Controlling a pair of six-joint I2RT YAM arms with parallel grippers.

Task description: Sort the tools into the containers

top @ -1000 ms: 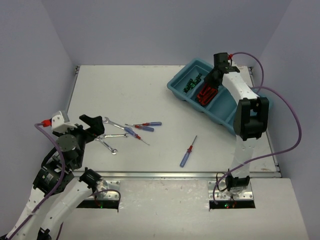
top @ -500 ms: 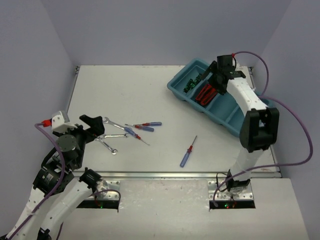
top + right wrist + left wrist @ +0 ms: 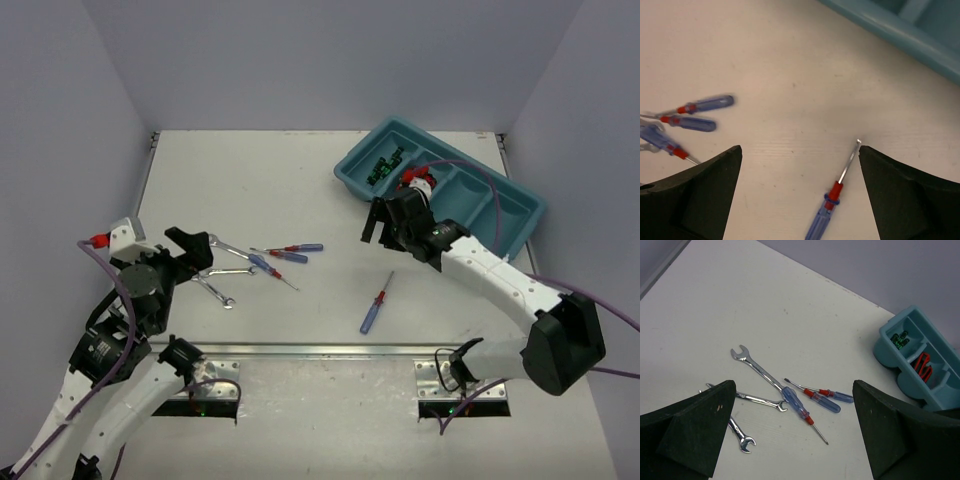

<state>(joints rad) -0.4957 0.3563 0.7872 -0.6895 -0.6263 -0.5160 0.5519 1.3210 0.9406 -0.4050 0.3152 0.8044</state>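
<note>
A white table (image 3: 300, 180) sits boxed in on three sides by plain, evenly lit pale lavender walls (image 3: 330, 60).

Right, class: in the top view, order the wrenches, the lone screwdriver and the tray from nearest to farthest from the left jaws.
1. wrenches, just ahead of the left gripper.
2. lone screwdriver, mid-table, toward the near edge.
3. tray, far right.

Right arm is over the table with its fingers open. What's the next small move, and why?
Probably lower the right gripper onto the lone blue-and-red screwdriver, easing toward its handle before closing. The jaws stand open and empty, and the right wrist view shows that screwdriver lying flat on the table between the fingers, apart from the other tools.
</note>
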